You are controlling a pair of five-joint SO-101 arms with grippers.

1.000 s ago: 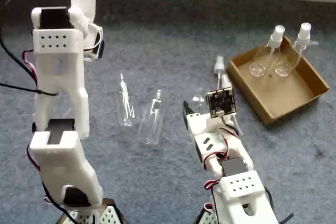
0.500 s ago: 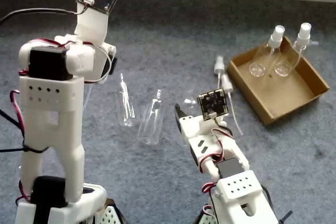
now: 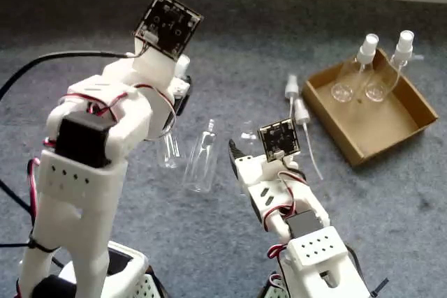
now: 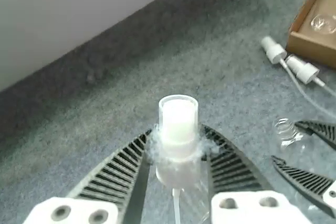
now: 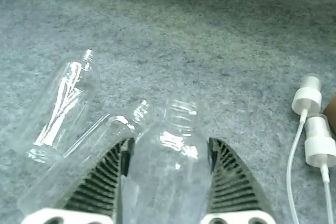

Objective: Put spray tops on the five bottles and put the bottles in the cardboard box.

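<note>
Not yet mated: top and bottle each gripped

Left gripper (image 4: 178, 134) was clamped on a spray top (image 4: 178, 114), held up above the carpet (image 3: 244, 47). Right gripper (image 5: 169, 148) was closed round an open bottle (image 5: 176, 124), its neck poking out past the fingertips, just beside two lying bottles (image 5: 63, 100). The box (image 3: 391, 122) sat well apart on the right arm's side. Two capped bottles (image 3: 353, 75) stood in it, and two loose tops (image 3: 297, 99) lay just beside its wall.

Judged risks: the thin tube (image 4: 176, 203) hanging under the top could miss the narrow neck and bend or catch on the rim. The top was pinched at its round collar, so it might twist or pop free under pressure. The smooth bottle could slip or turn between the ribbed fingers when pushed on.

The bottles looked like hard, clear, glossy cylinders with threaded necks. The tops were white plastic, round and stepped. The carpet was grey and short-piled, the box plain brown cardboard, shallow and open
</note>
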